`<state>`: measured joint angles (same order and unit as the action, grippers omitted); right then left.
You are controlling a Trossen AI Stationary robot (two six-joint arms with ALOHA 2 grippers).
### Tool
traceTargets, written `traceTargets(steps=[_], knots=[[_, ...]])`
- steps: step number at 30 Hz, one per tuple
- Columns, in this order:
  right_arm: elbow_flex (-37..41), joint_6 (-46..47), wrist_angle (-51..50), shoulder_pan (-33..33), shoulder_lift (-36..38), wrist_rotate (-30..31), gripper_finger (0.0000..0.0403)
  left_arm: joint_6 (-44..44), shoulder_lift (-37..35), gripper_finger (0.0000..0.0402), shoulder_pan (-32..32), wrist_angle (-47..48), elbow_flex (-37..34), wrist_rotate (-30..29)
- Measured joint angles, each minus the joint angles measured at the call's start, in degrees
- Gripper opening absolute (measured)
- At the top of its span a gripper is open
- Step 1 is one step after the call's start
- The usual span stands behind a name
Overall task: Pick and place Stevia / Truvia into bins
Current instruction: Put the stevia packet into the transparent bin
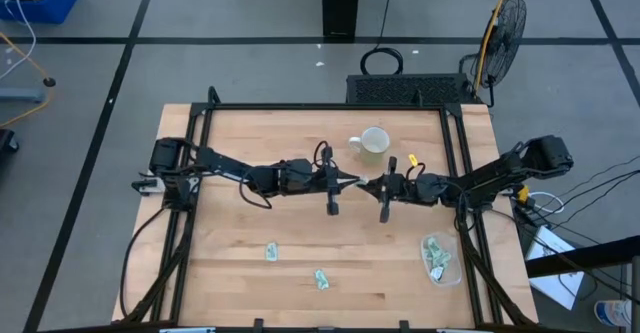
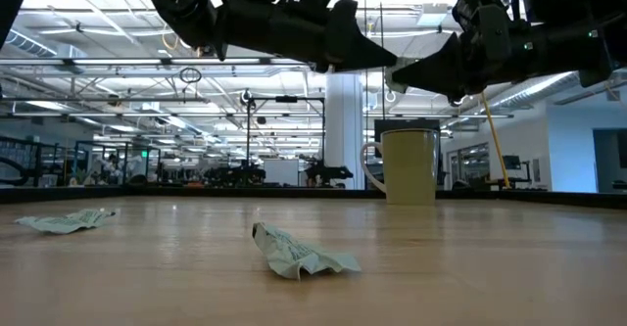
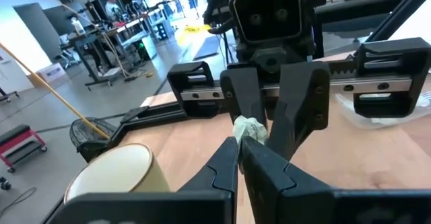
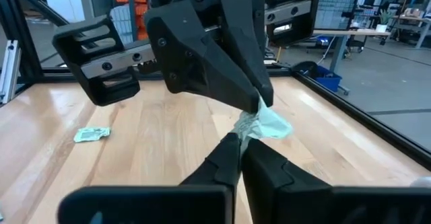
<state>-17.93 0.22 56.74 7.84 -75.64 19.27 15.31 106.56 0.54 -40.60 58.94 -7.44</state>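
My left gripper (image 1: 352, 181) and my right gripper (image 1: 373, 184) meet tip to tip above the table's middle, both shut on one crumpled pale green Stevia sachet (image 4: 266, 126), which also shows in the left wrist view (image 3: 249, 127). Two more sachets (image 1: 271, 252) (image 1: 321, 279) lie flat on the table nearer the front edge; in the low view they show at the left (image 2: 69, 221) and in the middle (image 2: 299, 253). The clear plastic bin (image 1: 452, 273) stands at the front right with several sachets in it. My left gripper pinches one end of the sachet (image 3: 241, 134) between its two fingertips. The fingers come level from the table's left. The sachet is lifted clear of the table. My right gripper pinches the sachet's other end (image 4: 246, 134) between its two fingertips. The fingers come level from the table's right. The crumpled sachet sticks out beyond the tips, clear of the table.
A white mug (image 1: 372, 143) stands just beyond the two grippers toward the far edge; it also shows in the low view (image 2: 409, 164). Black frame rails run along the table's left and right sides. Two sachets lie between the grippers and the front edge.
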Motion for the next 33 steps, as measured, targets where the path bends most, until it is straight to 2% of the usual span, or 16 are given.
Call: traceTargets(steps=[4,12,17,21,26,30,33], knots=[[0.00,-0.31,-0.63,0.00,0.00,1.00,0.0003,-0.02,0.00,0.0031,0.02,0.06,0.00,0.00],[0.00,-1.45,-6.33,0.20,0.33,7.80,0.0001,0.77,-0.02,0.0031,0.39,0.46,0.00,-0.22],[-0.05,-1.56,-15.33,2.13,6.19,9.53,0.0001,1.06,-3.52,0.0051,0.26,7.82,-0.02,-3.08],[-2.70,-0.45,-33.20,5.32,15.83,10.83,0.0000,1.11,-9.02,0.0092,0.02,17.39,-0.02,-5.24],[-12.60,9.18,-66.47,11.44,25.23,10.98,0.0000,4.35,-16.10,0.0141,0.08,25.79,-0.01,-6.64],[-22.92,22.21,-91.20,17.54,26.12,9.47,0.0000,5.70,-21.80,0.0157,0.08,32.66,-0.02,-10.28],[-27.86,35.28,-103.09,21.55,24.06,2.43,0.0000,5.52,-26.16,0.0159,0.08,37.96,-0.02,-14.04]])
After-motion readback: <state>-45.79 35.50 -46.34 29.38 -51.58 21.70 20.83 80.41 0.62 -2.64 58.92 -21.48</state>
